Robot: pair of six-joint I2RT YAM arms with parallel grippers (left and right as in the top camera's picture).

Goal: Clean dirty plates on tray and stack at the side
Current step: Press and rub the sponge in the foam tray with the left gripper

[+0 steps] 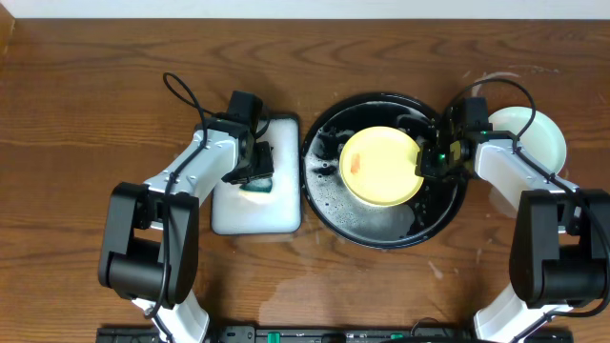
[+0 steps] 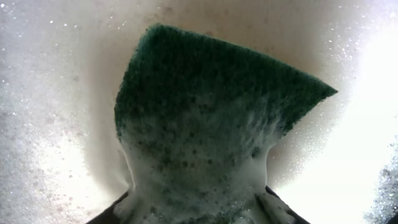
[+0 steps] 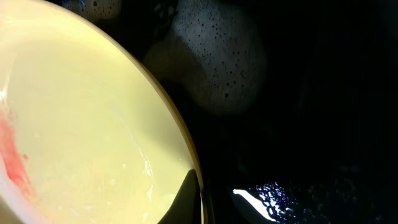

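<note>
Glossy yellow plate [image 1: 381, 167], red-orange smear [image 1: 355, 162]

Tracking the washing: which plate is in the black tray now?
The yellow plate, red smear showing, its rim in the right pincer; the pale plate sits outside, right of the tray.

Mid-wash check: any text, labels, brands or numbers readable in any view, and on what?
None readable.
The yellow plate, green sponge, black tray and white tray carry no markings.
The dark strip at the table's front edge has green marks, too small to read.
</note>
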